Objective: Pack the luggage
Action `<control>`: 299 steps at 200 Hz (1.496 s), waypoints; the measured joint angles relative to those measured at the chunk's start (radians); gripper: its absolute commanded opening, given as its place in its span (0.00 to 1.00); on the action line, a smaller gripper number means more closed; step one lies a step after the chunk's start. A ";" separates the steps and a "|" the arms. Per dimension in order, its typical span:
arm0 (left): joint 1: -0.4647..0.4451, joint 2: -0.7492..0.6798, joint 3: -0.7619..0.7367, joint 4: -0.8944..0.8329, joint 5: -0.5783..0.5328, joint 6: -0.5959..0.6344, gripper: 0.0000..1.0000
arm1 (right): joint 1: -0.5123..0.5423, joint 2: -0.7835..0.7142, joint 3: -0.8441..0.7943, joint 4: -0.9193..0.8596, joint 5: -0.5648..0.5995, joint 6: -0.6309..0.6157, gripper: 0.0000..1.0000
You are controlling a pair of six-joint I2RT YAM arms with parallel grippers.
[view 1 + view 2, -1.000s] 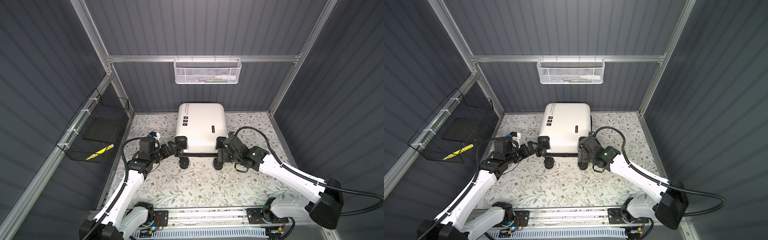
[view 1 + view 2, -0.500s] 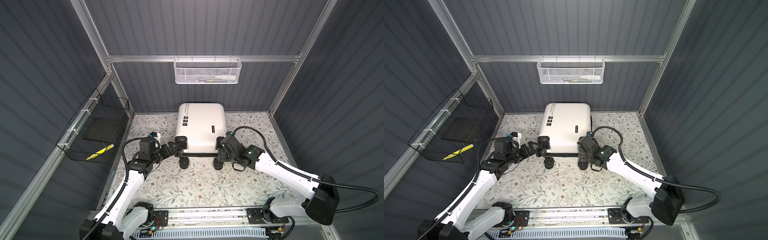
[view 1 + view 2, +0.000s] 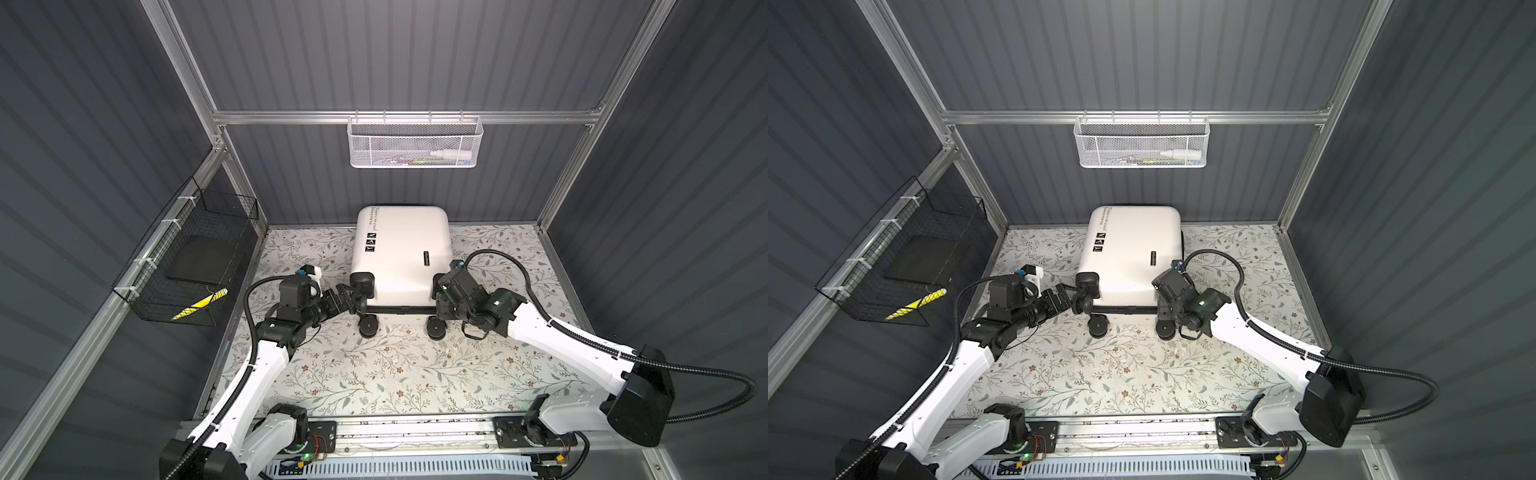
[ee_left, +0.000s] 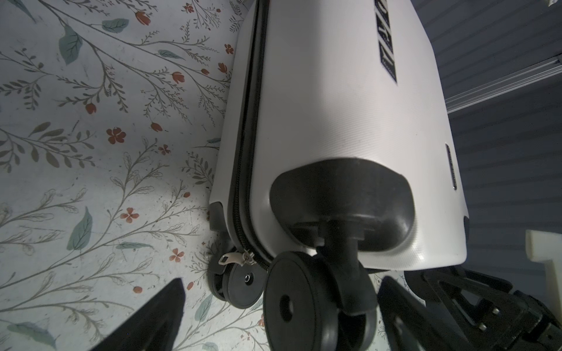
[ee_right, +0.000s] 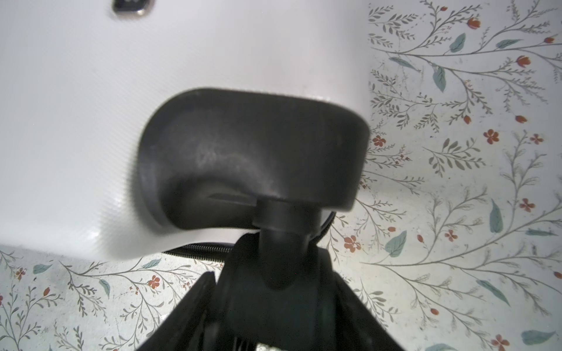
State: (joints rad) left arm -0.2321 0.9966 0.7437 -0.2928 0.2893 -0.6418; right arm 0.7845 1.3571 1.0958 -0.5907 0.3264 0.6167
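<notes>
Right arm (image 3: 561, 336) has edged in since a second ago; your right gripper (image 5: 270, 282) now sits narrowed around one caster (image 5: 282, 225) of the white suitcase (image 3: 401, 253), though you cannot tell whether it clamps. Your left gripper (image 4: 282, 285) stands wide apart, straddling the other caster (image 4: 307, 304). Suitcase lies zipped shut at the back of the floral surface (image 3: 395, 374).
</notes>
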 measured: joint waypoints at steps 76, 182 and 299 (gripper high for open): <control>0.000 0.013 0.011 0.000 0.002 -0.003 1.00 | -0.001 -0.011 -0.017 0.018 0.016 0.019 0.34; 0.000 0.214 0.224 0.062 0.031 0.002 1.00 | -0.041 -0.148 -0.030 -0.023 0.019 -0.010 0.19; -0.003 0.162 0.162 0.107 0.109 0.001 1.00 | -0.077 -0.201 -0.047 -0.039 -0.032 -0.037 0.15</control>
State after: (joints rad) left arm -0.2352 1.1584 0.9058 -0.1860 0.3981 -0.6407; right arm 0.7074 1.1564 1.0492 -0.6292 0.2943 0.5797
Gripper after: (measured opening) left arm 0.997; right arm 0.423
